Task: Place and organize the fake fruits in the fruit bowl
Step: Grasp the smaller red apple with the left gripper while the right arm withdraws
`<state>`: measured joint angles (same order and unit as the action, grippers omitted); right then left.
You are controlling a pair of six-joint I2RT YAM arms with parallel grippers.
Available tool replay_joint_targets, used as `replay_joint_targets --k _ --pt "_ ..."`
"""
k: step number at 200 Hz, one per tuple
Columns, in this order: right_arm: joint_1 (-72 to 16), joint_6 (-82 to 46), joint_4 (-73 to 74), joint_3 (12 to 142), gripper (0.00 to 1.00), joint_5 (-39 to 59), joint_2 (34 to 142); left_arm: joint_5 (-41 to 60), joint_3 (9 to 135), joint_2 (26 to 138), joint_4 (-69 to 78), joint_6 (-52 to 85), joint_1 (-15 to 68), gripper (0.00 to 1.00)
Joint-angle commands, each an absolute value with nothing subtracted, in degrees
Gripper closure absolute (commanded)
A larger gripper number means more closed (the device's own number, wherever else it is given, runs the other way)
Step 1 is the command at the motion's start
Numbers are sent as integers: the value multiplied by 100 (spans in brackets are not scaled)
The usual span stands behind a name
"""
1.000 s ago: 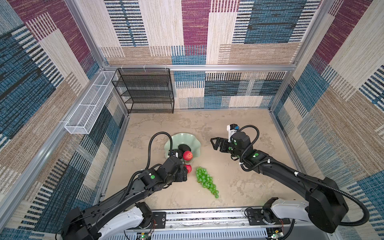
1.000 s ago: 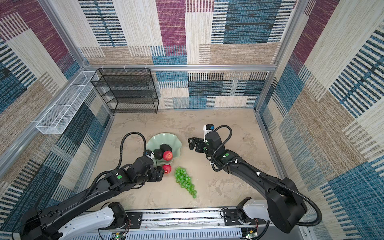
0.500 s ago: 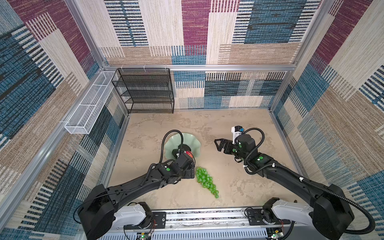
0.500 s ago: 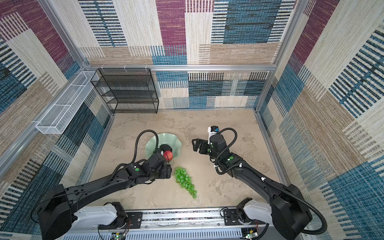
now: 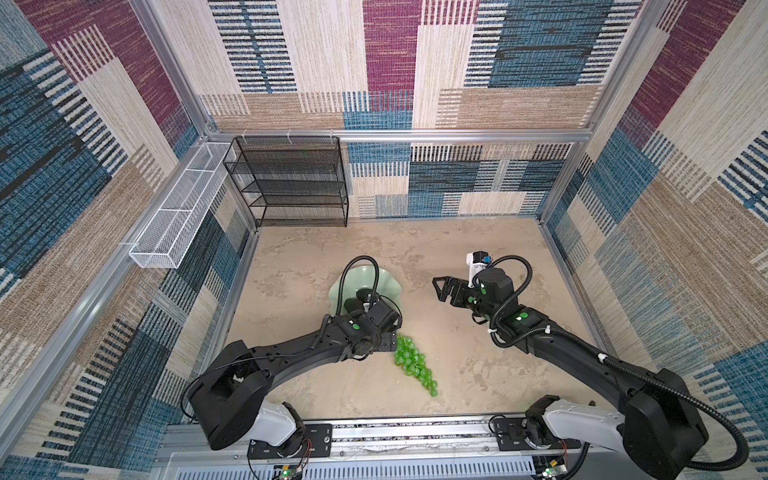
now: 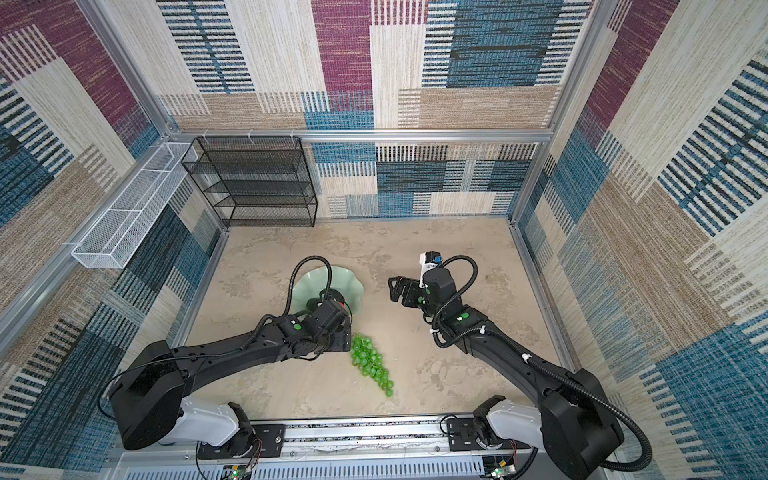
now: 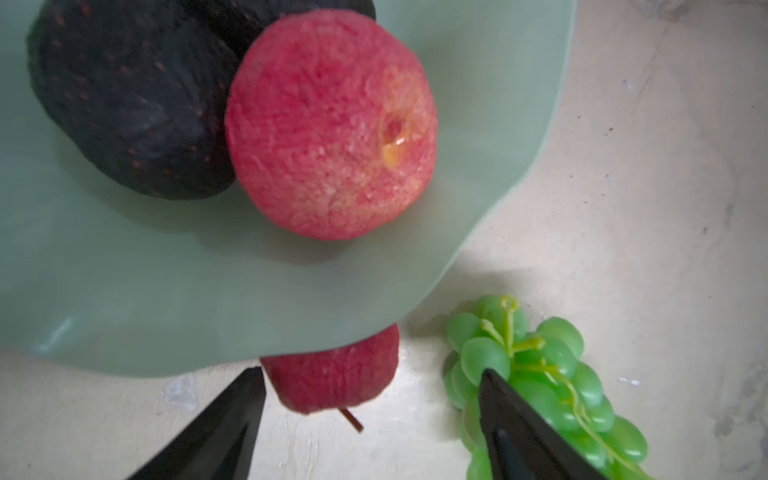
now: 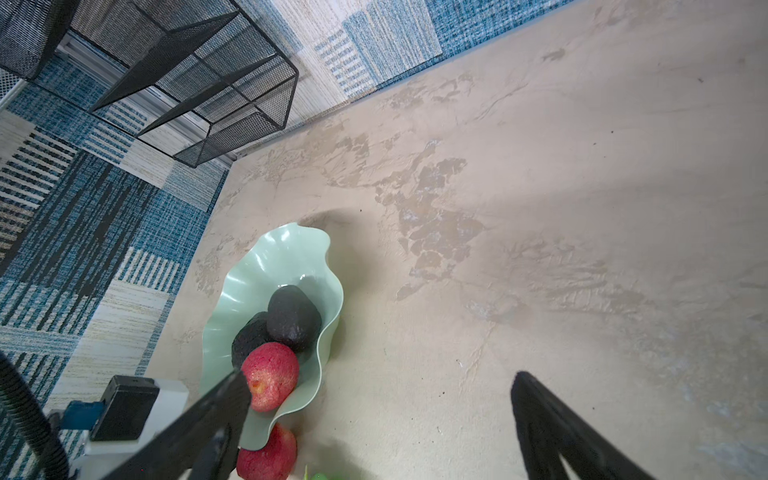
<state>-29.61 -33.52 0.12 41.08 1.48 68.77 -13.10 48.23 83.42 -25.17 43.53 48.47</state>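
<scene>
Here my left tool [image 7: 370,374] is released, jaws straddling the loose apple [image 7: 332,384] wedged under the rim of the bowl [image 7: 291,316] on the surface [image 7: 623,166], likely to pinch it. The grapes [image 7: 540,374] lie just beside. My right tool [image 8: 381,375] hovers released, clear.

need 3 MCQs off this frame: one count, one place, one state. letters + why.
1. How many fruits lie in the fruit bowl? A two; B three; C five.
2. Where is the second apple? A on the table, partly under the bowl's rim; B inside the bowl; C lifted in the air.
3. The left gripper is: A open, fingers either side of that apple; B shut on it; C shut, empty.
Answers: B, two avocados plus one red apple sit inside. A, the left wrist view shows it on the table, rim overhanging. A, a gap shows beside the apple.
</scene>
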Motion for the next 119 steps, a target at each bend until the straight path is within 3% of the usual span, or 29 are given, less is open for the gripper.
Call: replay_joint_targets --k 1,48,81,119 --pt "-2954 -3322 231 4160 0 246 6902 -1404 4945 8508 -2702 4507 4826 18" --pt "-2936 -3287 198 4144 0 211 6855 -1476 4806 8504 -2736 4538 4801 29" --pt "-2929 -3287 211 4143 0 233 6883 -1434 4637 8422 -2731 4519 4767 48" --pt "-2918 -3295 255 4167 0 277 6976 -1341 4543 8269 -2807 4425 4765 54"
